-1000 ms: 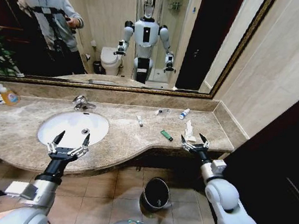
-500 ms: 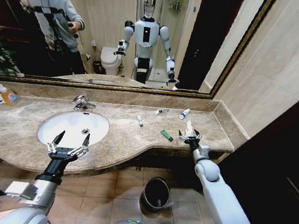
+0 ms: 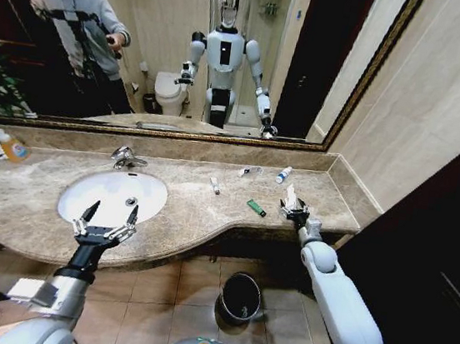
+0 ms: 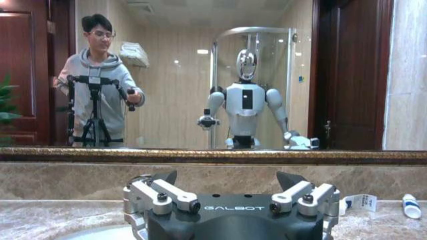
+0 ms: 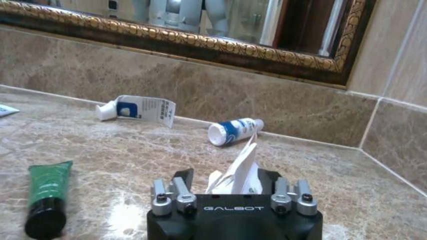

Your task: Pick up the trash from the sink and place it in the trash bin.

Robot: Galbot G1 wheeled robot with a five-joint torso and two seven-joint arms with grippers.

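Observation:
The white oval sink [image 3: 92, 197] is set in the brown marble counter. My left gripper [image 3: 105, 217] [image 4: 227, 180] hovers open over the sink's front rim. At the counter's right end my right gripper [image 3: 293, 208] [image 5: 228, 182] is closing on the white crumpled paper [image 3: 289, 196] [image 5: 235, 165], which sticks up between its fingers. On the marble lie a green tube [image 3: 256, 208] [image 5: 47, 197], a small white tube [image 3: 214, 185], a squeezed white tube [image 3: 249, 172] [image 5: 137, 107] and a blue-banded white bottle [image 3: 283, 174] [image 5: 233, 131]. The black trash bin [image 3: 240, 297] stands on the floor under the counter's edge.
The chrome faucet [image 3: 127, 158] stands behind the sink. A bottle of orange liquid [image 3: 13, 146] sits at the counter's far left. The mirror [image 3: 186, 49] lines the back wall, and a side wall closes off the counter's right end.
My right gripper has moved forward from the counter's front edge to the crumpled paper and is closing on it. The left arm has stayed still.

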